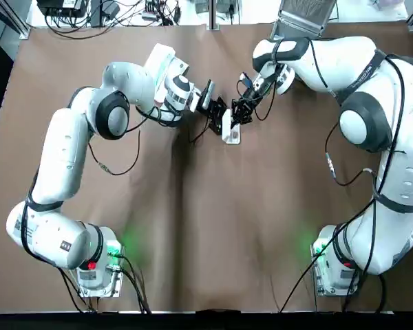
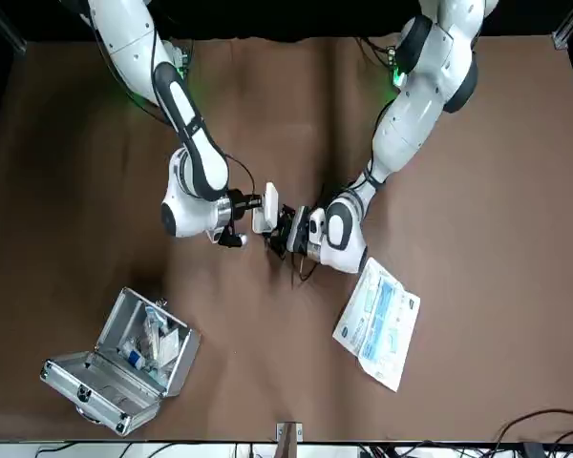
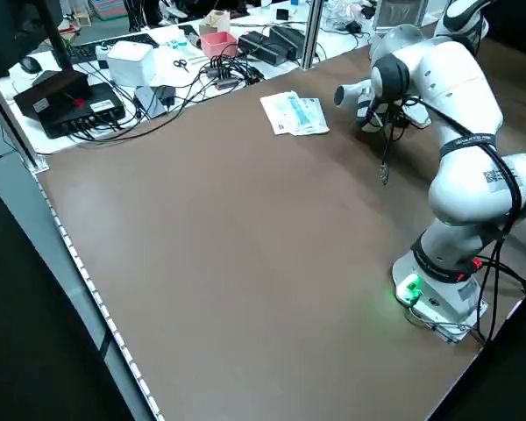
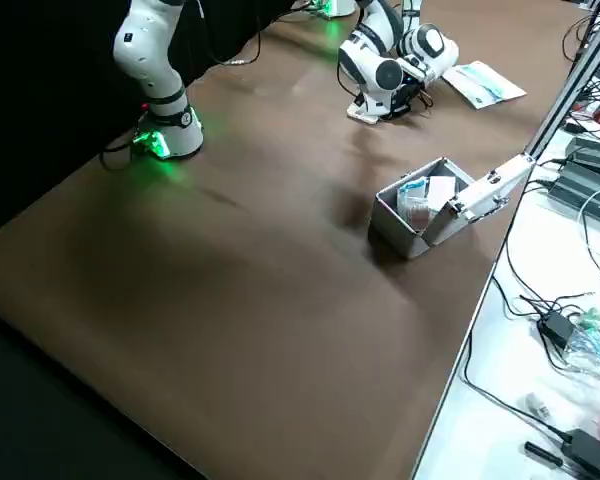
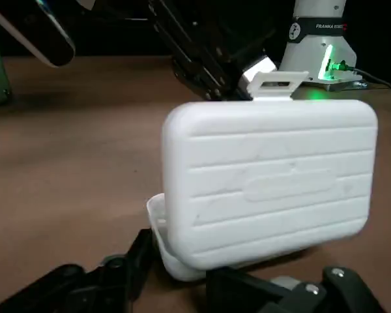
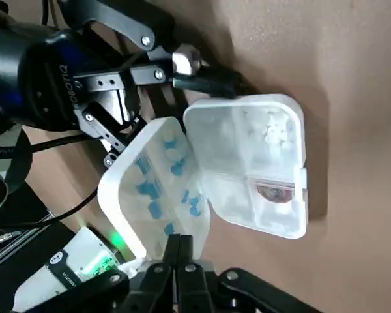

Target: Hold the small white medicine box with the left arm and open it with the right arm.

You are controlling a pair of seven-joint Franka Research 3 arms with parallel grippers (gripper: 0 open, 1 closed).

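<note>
**Top view:** overhead, looking straight down on the bench (image 1: 193, 227), with the arm bases at the lower edge. The left gripper (image 1: 215, 112) and right gripper (image 1: 239, 110) meet in the far half.

**Front view:** raised, across the bench, facing the robot, so the sides are mirrored.

**Side views:** raised, distant and diagonal, with both grippers small near the upper edge.

**Wrist views:** very close. Each looks along its own gripper at the white box (image 5: 267, 182), with the opposite gripper just beyond.

**Shared parts:** the front and right side views share the metal case (image 2: 124, 358) beyond the right gripper. The front and left side views share the leaflet (image 2: 377, 324) beyond the left gripper.
</note>
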